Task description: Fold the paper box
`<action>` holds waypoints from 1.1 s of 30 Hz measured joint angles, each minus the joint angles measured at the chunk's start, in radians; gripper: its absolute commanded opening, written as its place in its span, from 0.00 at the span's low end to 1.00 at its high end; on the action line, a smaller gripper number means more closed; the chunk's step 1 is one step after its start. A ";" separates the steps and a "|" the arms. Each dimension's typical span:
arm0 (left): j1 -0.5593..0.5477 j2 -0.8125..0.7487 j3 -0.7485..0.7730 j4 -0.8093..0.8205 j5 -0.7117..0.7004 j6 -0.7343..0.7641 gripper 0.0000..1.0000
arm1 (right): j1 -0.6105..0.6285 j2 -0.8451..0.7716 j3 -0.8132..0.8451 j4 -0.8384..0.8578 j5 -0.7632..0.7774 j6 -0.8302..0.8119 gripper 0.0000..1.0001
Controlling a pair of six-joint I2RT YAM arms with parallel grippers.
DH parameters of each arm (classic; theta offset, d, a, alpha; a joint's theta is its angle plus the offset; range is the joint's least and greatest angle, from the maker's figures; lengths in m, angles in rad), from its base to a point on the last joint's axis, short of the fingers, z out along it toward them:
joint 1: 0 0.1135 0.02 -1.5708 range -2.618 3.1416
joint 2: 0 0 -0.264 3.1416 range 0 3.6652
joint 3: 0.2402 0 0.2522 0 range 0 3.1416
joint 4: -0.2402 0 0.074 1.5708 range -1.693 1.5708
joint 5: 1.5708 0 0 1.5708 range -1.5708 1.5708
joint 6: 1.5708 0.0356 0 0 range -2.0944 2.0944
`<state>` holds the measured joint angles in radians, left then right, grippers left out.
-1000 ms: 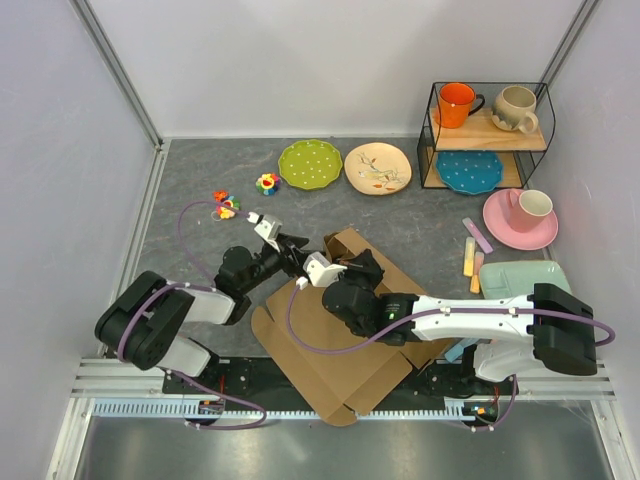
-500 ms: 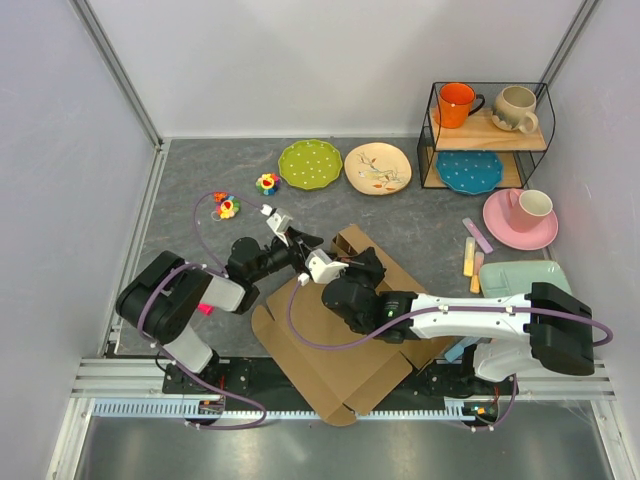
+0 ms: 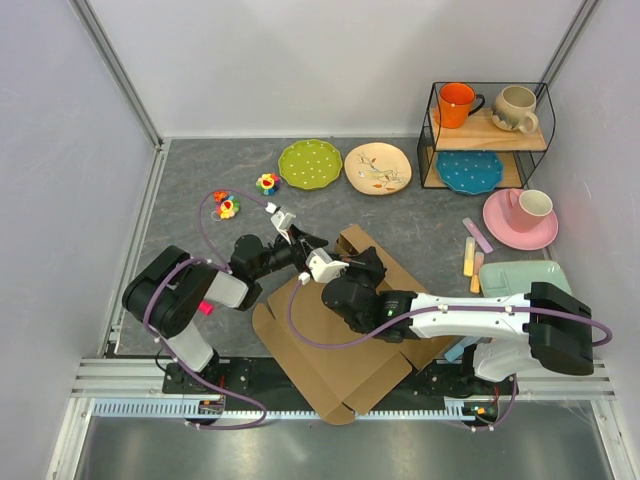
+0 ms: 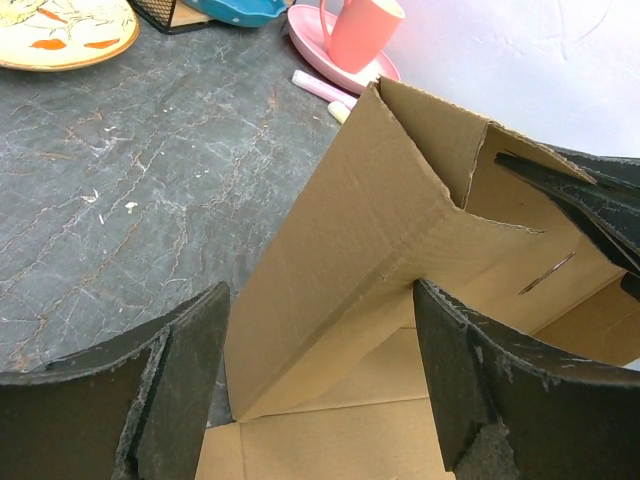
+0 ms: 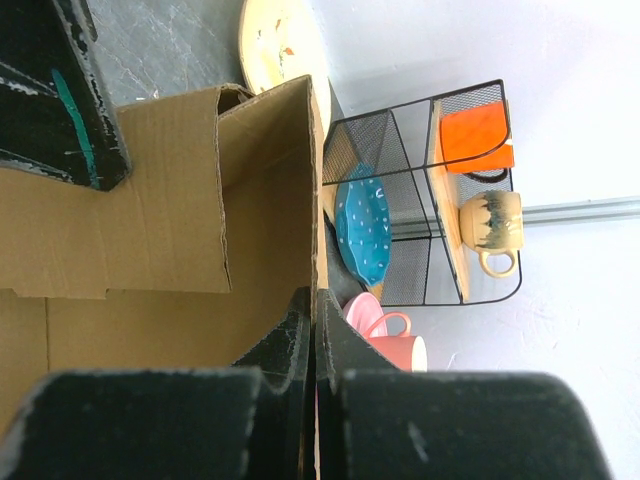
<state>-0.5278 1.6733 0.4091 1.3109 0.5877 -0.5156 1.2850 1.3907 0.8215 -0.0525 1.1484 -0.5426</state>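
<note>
Grey tabletop [image 3: 200, 165]: left end effector [image 4: 320, 310] agape, right end effector [image 5: 314, 310] tight on paper box [image 3: 345, 365].

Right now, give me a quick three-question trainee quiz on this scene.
1. True or false: the left claw is shut on the box.
2. What stands on the pink plate? A) an orange mug B) a pink mug C) a blue plate
3. Which claw pinches the box's raised wall?

Key: 1 false, its fingers are open. 2 B. 3 the right claw.
</note>
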 measured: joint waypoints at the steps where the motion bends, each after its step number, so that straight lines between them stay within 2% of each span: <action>1: 0.000 -0.002 0.000 0.000 0.001 0.000 0.82 | 0.000 0.000 0.000 0.000 0.000 0.000 0.00; 14: 0.000 -0.098 -0.006 0.000 0.043 0.019 0.86 | -0.002 0.000 0.002 -0.003 -0.003 0.002 0.00; 19: 0.000 -0.087 0.005 0.002 0.047 0.032 0.86 | -0.002 0.000 0.005 -0.009 -0.005 0.005 0.00; 22: 0.000 -0.058 0.019 0.001 0.050 0.038 0.83 | -0.002 0.000 0.007 -0.016 -0.007 0.006 0.00; 31: -0.011 0.015 0.073 0.005 0.055 0.063 0.69 | -0.006 0.011 0.019 -0.025 -0.007 0.015 0.00; 33: -0.013 0.025 0.087 0.005 0.059 0.064 0.62 | -0.007 0.013 0.022 -0.026 -0.006 0.015 0.00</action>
<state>-0.5404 1.6985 0.4957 1.3163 0.6464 -0.4515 1.2778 1.4040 0.8433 -0.0784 1.1419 -0.5274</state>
